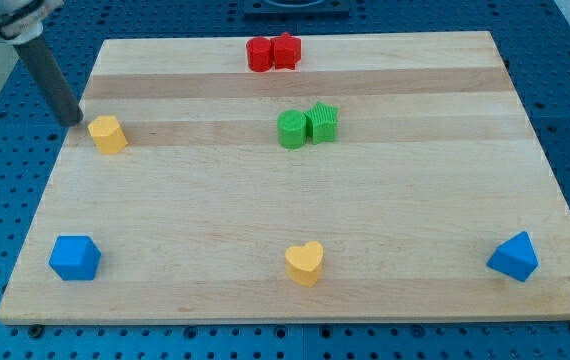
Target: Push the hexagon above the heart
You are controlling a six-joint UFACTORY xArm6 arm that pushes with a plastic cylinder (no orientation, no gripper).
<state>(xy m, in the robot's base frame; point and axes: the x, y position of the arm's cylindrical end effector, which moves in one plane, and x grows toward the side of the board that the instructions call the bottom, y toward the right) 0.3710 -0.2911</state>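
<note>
Whole rod in view, up to grey arm end; arm above it cut off by view's top-left edge. My tip [71, 120] at board's left edge, just up-left of yellow hexagon [108, 134]; contact with it cannot be told.

Two red blocks [272, 52] at view's top, touching; shapes too small to tell. Left green block [292, 129] possibly round, not certain; right green block [323, 122] shape unclear.

Dark object [295, 5] beyond board, cut by top edge, unidentifiable.
</note>
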